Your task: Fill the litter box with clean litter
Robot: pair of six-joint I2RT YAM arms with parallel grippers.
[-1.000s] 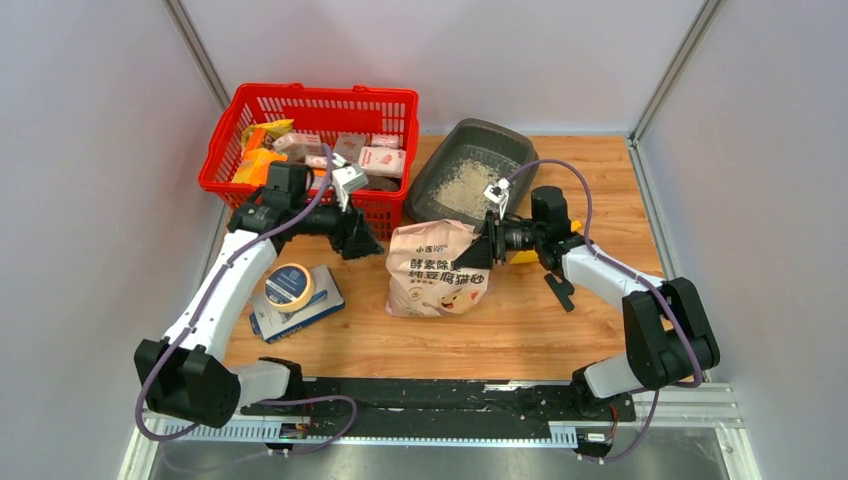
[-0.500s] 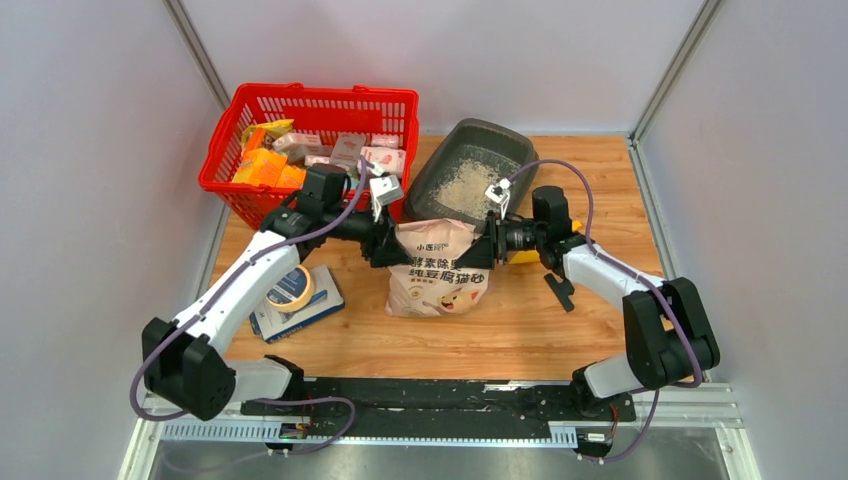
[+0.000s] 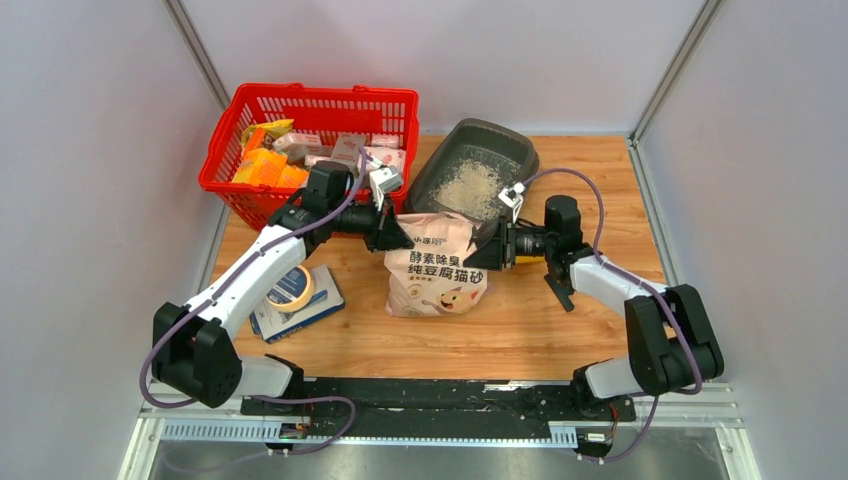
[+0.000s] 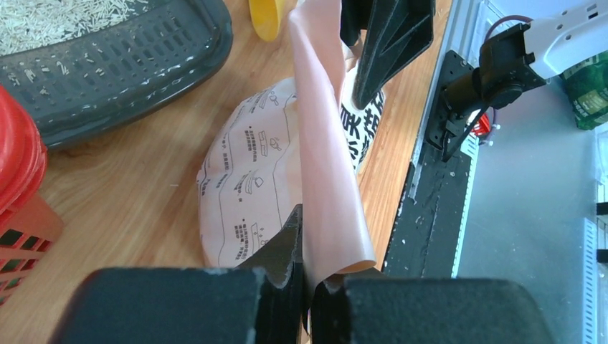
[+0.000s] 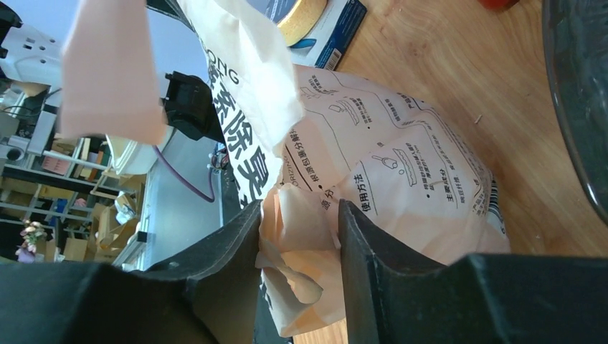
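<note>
- Left gripper (image 3: 395,232) is pinching the top left corner of the bag (image 3: 437,270), jaws pressed flat on the pink flap.
- Right gripper (image 3: 487,250) is clamping the crumpled opposite corner. I judge the two-sided hold is meant to lift and tip the bag.
- Litter box (image 3: 428,188) sits just behind the bag, tilted, with pale litter (image 3: 468,185) covering part of its floor.
- Red basket (image 3: 300,95) crowds the left arm's wrist.
- Yellow scoop (image 4: 269,18) lies beside the box, and a tape roll (image 3: 288,287) sits well clear.
</note>
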